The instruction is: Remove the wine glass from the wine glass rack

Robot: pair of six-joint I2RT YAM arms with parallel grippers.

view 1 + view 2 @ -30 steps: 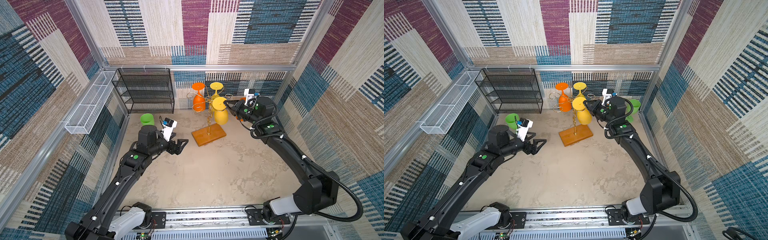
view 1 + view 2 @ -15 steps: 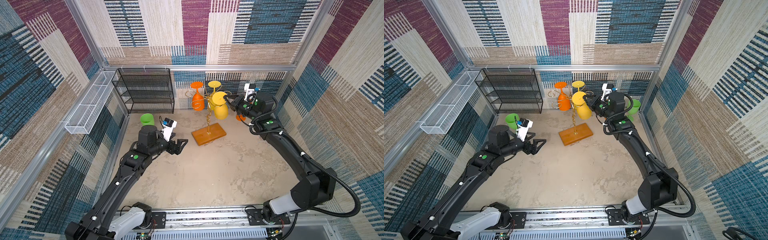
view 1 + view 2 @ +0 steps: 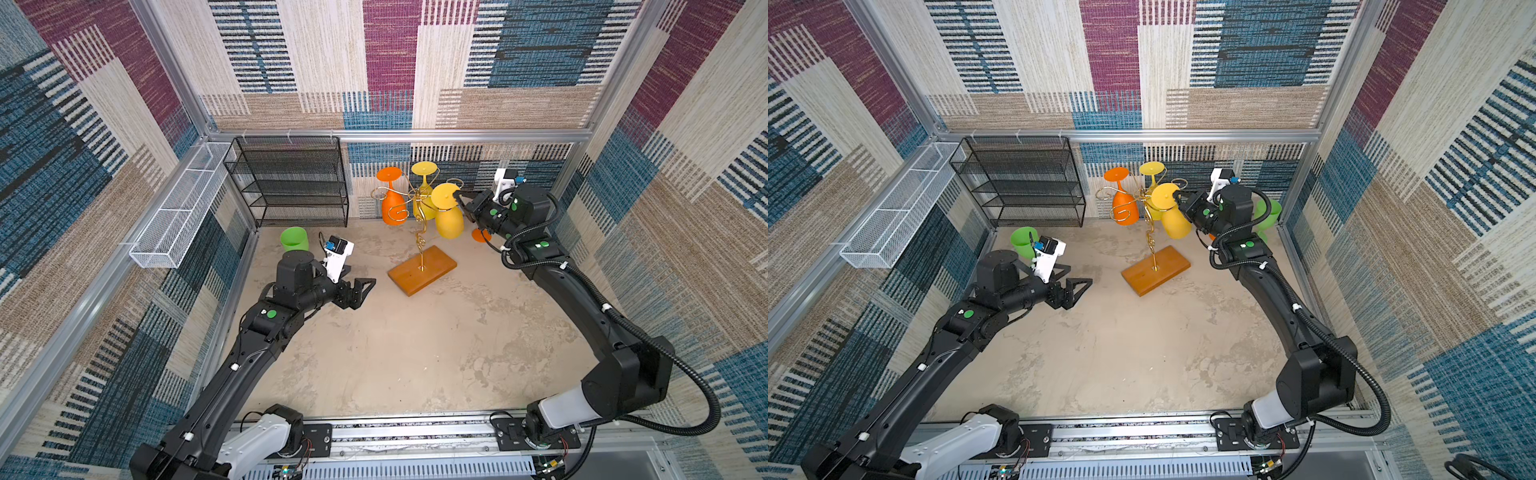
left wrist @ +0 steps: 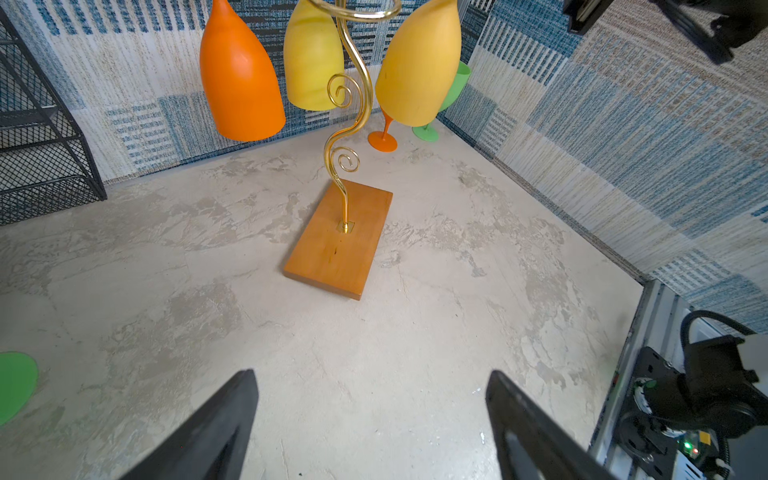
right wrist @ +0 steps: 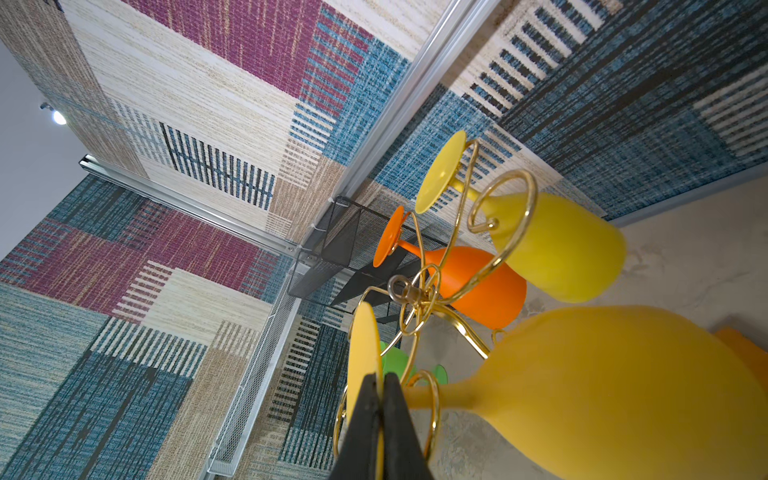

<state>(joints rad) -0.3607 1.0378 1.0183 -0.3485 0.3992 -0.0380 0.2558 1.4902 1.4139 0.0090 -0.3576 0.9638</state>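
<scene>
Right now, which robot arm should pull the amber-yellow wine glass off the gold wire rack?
The right. The right gripper is shut on the round foot of the amber-yellow wine glass on the gold wire rack. The left gripper is open, low, apart from the rack.

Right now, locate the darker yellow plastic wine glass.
In both top views the darker yellow wine glass hangs bowl-down, tilted, on the right of the gold wire rack, beside the paler yellow glass; the shut right claw pinches its foot.
</scene>
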